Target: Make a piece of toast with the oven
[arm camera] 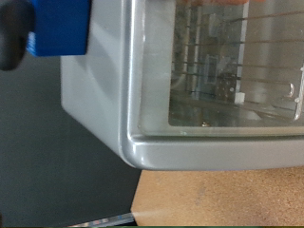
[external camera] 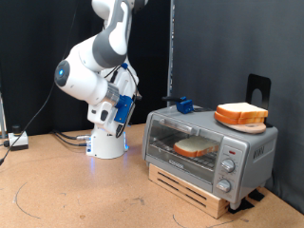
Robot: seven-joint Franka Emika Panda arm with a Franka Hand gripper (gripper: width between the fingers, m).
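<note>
A white robot arm stands on a wooden bench (external camera: 66, 190) beside a silver-grey toaster oven (external camera: 247, 152). The oven rests on a low wooden pallet (external camera: 190, 188). Its glass door (external camera: 185, 144) appears closed, and through the glass the piece of toast (external camera: 195, 147), pale-faced with a brown crust, lies on the wire rack inside. A thicker pile of bread (external camera: 240, 115) sits on the oven's roof.

The hand (external camera: 180, 103), which has blue parts, hovers beside the oven's left end, about level with its top and apart from the bread pile. The wrist view looks along the oven's front: the glass door (arm camera: 228, 76) and the wire rack (arm camera: 214, 57) behind it fill most of the picture, with a blue object on the oven's top at one corner and the bench (arm camera: 218, 199) past the oven's rounded edge. The fingers themselves are not clear in either view, so it cannot be told how far the hand is open; nothing is seen between them.

Judging from this, the bread is already loaded and the door shut, so the loading step looks done. What remains seems to be the controls: the round knobs (external camera: 226, 167) sit on the front panel, below the hand and off to its side. Reaching one would call for a careful approach and a firm pinch with a twist.
</note>
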